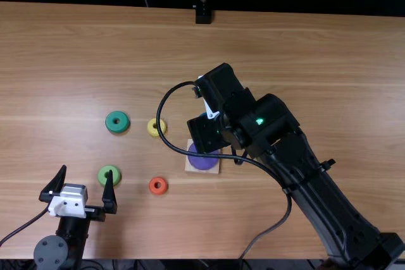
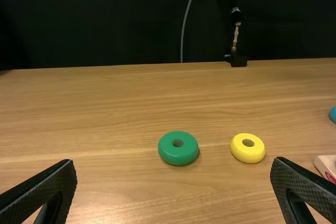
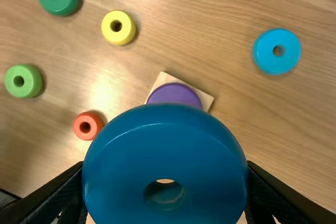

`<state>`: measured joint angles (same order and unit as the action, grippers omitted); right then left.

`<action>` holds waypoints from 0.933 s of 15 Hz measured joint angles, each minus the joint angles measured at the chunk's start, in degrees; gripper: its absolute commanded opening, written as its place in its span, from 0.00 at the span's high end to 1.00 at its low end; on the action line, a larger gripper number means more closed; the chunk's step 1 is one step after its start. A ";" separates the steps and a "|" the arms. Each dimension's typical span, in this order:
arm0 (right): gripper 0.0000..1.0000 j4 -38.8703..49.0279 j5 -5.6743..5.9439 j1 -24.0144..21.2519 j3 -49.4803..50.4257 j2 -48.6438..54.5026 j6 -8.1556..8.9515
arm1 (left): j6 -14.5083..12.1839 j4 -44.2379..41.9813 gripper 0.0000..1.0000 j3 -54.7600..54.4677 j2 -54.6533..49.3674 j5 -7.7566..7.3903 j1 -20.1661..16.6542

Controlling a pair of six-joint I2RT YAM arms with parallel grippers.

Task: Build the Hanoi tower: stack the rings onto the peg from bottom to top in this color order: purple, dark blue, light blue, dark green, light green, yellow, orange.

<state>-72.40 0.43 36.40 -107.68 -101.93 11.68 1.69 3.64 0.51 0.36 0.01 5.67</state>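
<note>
Dark blue ring (image 3: 123,145) is clamped in the right pincer (image 3: 165,187), the nearer one; purple ring (image 3: 174,94) and base (image 3: 163,78) lie below, seemingly slightly toward its camera side; left pincer (image 1: 87,172) gapes empty, well apart

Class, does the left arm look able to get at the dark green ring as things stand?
Probably yes: its pincer is open and empty, facing the dark green ring across bare wood, though one finger might nudge the light green ring.

A black backdrop (image 2: 105,19) rises behind the light brown wooden table (image 1: 329,55).
</note>
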 measured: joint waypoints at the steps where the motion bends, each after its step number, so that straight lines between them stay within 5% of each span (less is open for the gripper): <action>1: 1.00 -0.02 0.00 0.26 0.00 0.00 0.00 | 0.02 -0.02 0.00 0.00 0.00 0.00 0.00; 14: 1.00 0.15 0.00 0.24 0.02 -3.08 0.02 | 0.02 -0.02 0.00 0.02 0.00 -0.02 0.00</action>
<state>-72.25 0.43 36.64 -107.66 -105.01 11.70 1.72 3.62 0.54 0.36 -0.01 5.67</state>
